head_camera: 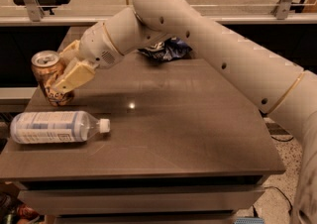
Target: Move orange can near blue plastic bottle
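The orange can (48, 76) is copper-orange with a silver top and is held tilted at the table's left edge. My gripper (65, 73) is shut on the orange can, its cream fingers (74, 76) clamped across the can's side. The can's base is a little above the tabletop. The blue plastic bottle (55, 127) lies on its side just in front of the can, white cap pointing right, a short gap below the can.
A dark blue chip bag (166, 49) lies at the back of the brown table (188, 134), partly hidden behind my arm. The table's left edge runs right beside the can and bottle. A railing and dark shelf stand behind the table.
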